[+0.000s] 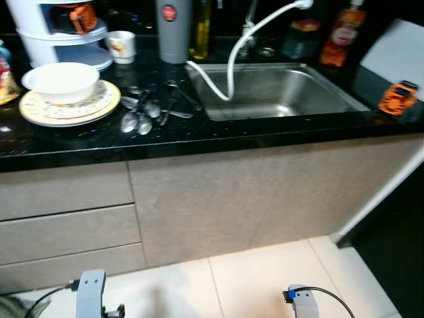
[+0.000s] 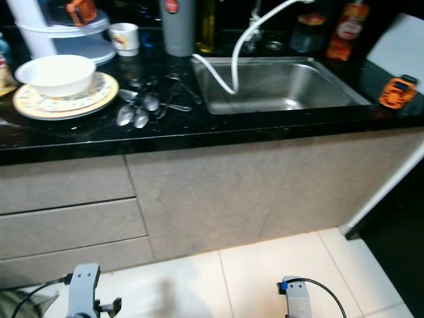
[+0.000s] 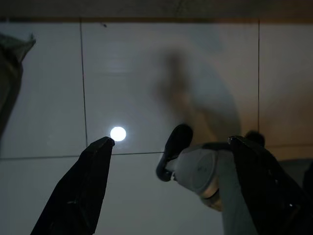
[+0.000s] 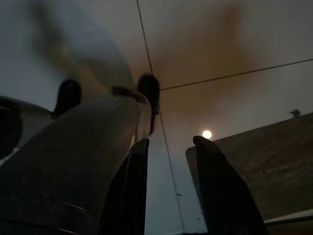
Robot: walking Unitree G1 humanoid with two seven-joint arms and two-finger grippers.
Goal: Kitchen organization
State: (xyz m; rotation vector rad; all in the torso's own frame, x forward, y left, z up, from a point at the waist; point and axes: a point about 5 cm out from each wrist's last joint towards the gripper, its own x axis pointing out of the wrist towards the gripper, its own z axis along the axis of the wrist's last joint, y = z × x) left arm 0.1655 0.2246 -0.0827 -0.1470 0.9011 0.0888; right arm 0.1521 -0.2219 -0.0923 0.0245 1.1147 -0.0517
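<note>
On the black counter (image 1: 218,136) a white bowl (image 1: 61,79) rests on a patterned plate (image 1: 99,103). Several metal spoons (image 1: 142,118) lie loose between the plate and the steel sink (image 1: 278,89). A white hose (image 1: 232,63) curves from the tap into the basin. Both arms hang low in front of the cabinets, their wrists at the lower edge of the eye views (image 1: 91,291) (image 1: 301,301). My left gripper (image 3: 171,141) is open over the floor tiles, fingers wide apart. My right gripper (image 4: 171,141) is open too, with nothing between its fingers.
A small cup (image 1: 122,45), a grey canister (image 1: 173,30), bottles (image 1: 341,30) and a white tiered stand (image 1: 59,33) line the back of the counter. An orange object (image 1: 397,98) sits at its right end. Grey drawers (image 1: 66,225) are below; pale floor tiles (image 1: 252,278) lie underfoot.
</note>
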